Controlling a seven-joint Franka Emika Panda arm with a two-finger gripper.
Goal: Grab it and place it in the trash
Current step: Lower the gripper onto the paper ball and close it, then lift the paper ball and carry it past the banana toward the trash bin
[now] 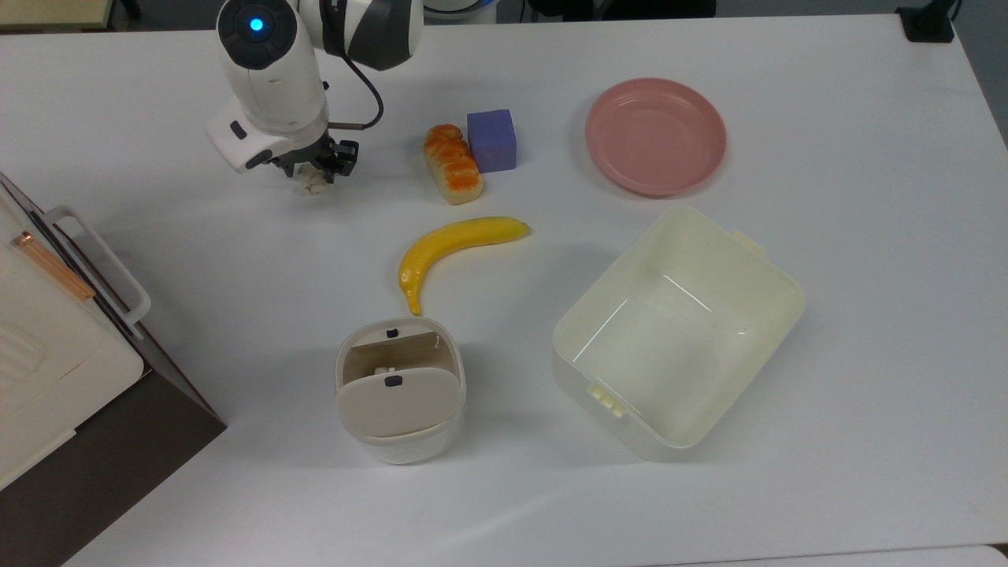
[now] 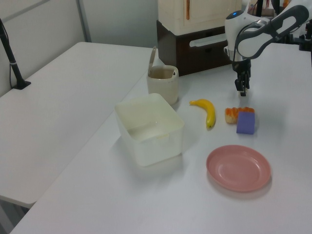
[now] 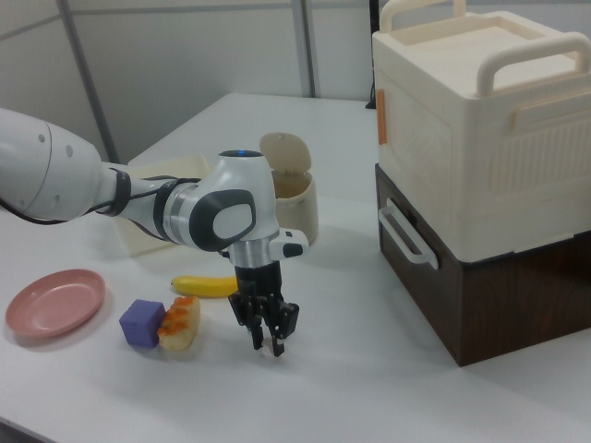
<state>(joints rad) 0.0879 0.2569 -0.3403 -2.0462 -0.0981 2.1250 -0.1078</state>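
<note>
The small crumpled off-white paper wad (image 1: 316, 187) lies on the white table at the top view's upper left. My gripper (image 1: 315, 171) is lowered right over it, open, with a dark finger on either side of the wad. From the side, the gripper (image 3: 270, 340) (image 2: 241, 88) has its tips close to the tabletop. The trash (image 1: 398, 391), a small white bin with a beige flap lid, stands toward the near edge of the top view, below the banana, its lid partly open; the bin (image 2: 163, 83) (image 3: 294, 198) stands well apart from the gripper.
A banana (image 1: 458, 239) lies between the wad and the bin. An orange-glazed bread loaf (image 1: 453, 164) and a purple block (image 1: 491, 140) sit to the top view's right of the gripper, then a pink plate (image 1: 655, 135). A large cream tub (image 1: 776, 276) and a brown-and-cream cabinet (image 1: 47, 339) flank the bin.
</note>
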